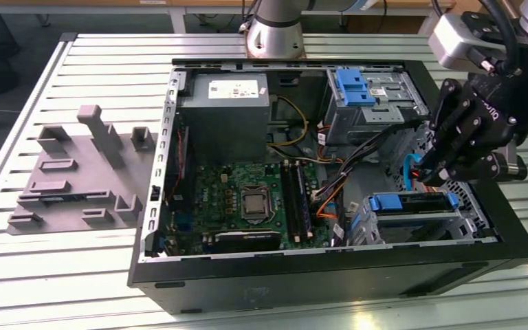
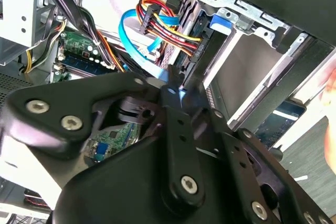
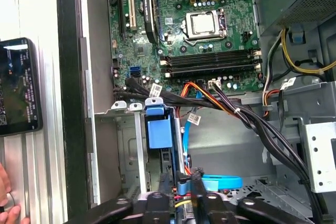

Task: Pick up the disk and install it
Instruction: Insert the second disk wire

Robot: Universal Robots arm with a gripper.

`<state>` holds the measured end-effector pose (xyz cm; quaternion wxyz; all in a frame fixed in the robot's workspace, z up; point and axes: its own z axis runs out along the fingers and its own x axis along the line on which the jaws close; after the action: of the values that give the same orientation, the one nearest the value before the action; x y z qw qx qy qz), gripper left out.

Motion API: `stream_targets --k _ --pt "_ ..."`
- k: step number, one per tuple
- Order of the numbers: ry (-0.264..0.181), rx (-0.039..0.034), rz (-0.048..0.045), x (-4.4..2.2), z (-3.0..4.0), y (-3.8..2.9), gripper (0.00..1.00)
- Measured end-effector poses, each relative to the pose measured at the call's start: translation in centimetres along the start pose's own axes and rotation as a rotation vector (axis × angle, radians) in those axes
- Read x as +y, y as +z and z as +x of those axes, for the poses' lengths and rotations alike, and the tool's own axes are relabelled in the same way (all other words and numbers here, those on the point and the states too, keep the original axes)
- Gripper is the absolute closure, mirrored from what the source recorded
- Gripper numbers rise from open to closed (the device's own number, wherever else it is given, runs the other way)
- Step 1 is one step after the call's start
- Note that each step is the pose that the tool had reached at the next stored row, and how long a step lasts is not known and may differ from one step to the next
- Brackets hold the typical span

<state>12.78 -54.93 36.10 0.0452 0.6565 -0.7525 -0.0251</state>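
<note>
The open computer case point(image 1: 337, 275) holds a green motherboard point(image 1: 245, 199), a grey power supply box point(image 1: 225, 96), a blue bracket on a metal cage point(image 1: 351, 88) at the far end, and a nearer drive cage point(image 1: 420, 220) in which the disk point(image 3: 158, 134) sits seated, its blue rail showing at the top. The gripper point(image 1: 425, 180) hangs just above that cage among coloured cables point(image 2: 157, 24). Its fingertips point(image 3: 181, 184) lie close together, but still part open, by the disk's cable end, though the linkage hides exactly what lies between them.
</note>
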Motion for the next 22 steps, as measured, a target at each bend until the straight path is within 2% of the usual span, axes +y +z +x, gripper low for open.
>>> stream_targets --k 1,6,13,14,16,19,22 --pt "0.000 -0.0001 0.0000 0.04 0.00 0.00 0.69" --pt "-0.001 -0.0024 0.0006 0.74 0.10 -0.12 0.69" --pt "-0.001 -0.0022 0.0011 0.83 0.11 0.04 0.69" --pt "-0.001 -0.0023 0.0010 0.82 0.11 0.12 0.70" --pt "-0.001 -0.0023 0.0011 0.81 0.10 0.27 0.83" --pt "-0.001 -0.0025 0.0016 0.78 0.12 0.53 0.84" --pt "-0.003 -0.0030 0.0090 0.79 0.28 0.63 0.84"
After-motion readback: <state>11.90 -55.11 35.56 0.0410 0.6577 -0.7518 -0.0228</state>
